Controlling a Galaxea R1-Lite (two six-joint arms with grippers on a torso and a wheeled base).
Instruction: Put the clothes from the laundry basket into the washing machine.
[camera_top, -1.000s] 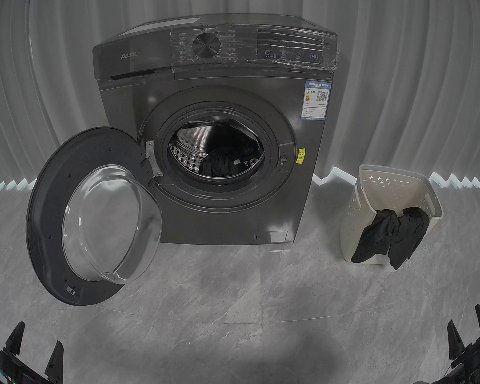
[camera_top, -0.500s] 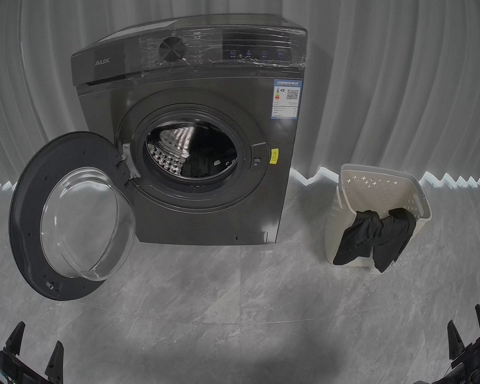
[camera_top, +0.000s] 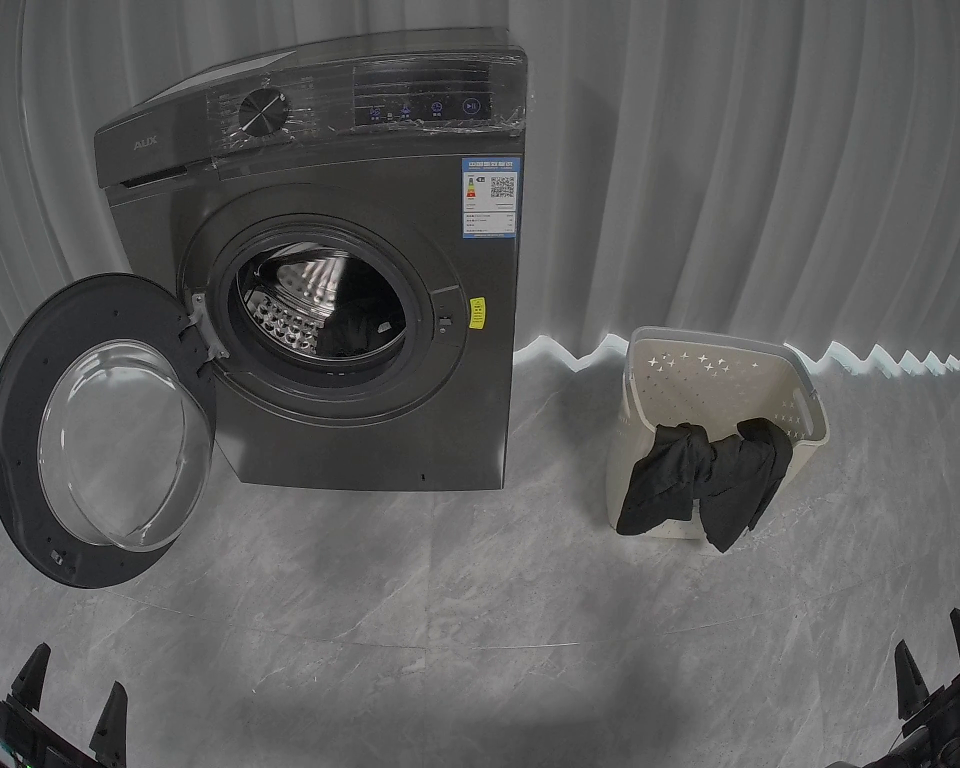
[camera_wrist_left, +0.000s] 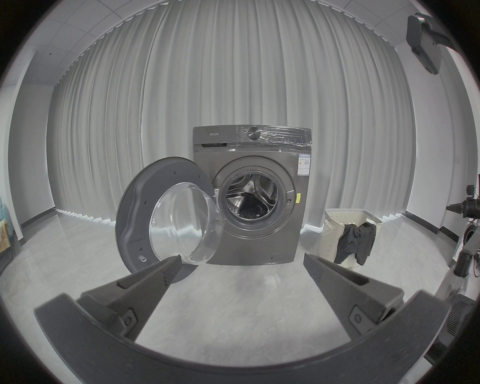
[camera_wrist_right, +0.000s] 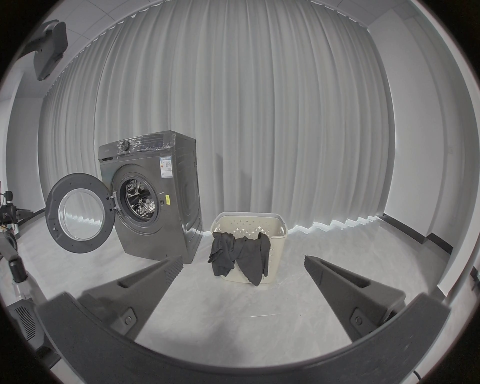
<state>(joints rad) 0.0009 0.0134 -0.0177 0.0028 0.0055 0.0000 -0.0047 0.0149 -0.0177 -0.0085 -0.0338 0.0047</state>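
left gripper (camera_wrist_left: 241, 259): jaws spread wide, nothing between them, parked low at about 7 o'clock in the head view.
right gripper (camera_wrist_right: 242, 260): also wide and empty, low at about 5 o'clock in the head view.
laundry basket (camera_top: 720, 362): pale and perforated, standing on the floor at about 1 o'clock, just beside the washer's right flank but not touching it.
dark clothes (camera_top: 705, 475): here's the target, folks. a black bundle is draped over the basket's near rim, hanging down the outside of the front wall toward the floor.
long axis: the bundle runs along the rim from 9 to 3 o'clock, with its tails dropping toward 6.
washing machine (camera_top: 330, 260): off at about 11 o'clock, with the drum mouth facing the robot.
door (camera_top: 95, 430): swung fully open toward 9 o'clock, leaving the drum mouth unblocked.
in the drum: one dark garment (camera_top: 350, 335) is lying at the bottom.
key relation: the clothes lie up-field at about 11 o'clock from the right gripper and across at about 2 o'clock from the left, both well apart.
nearer arm: the right, by my read. it's the natural pick for the grab.
call: both grippers are well short, so closing in on the basket looks like the next job.
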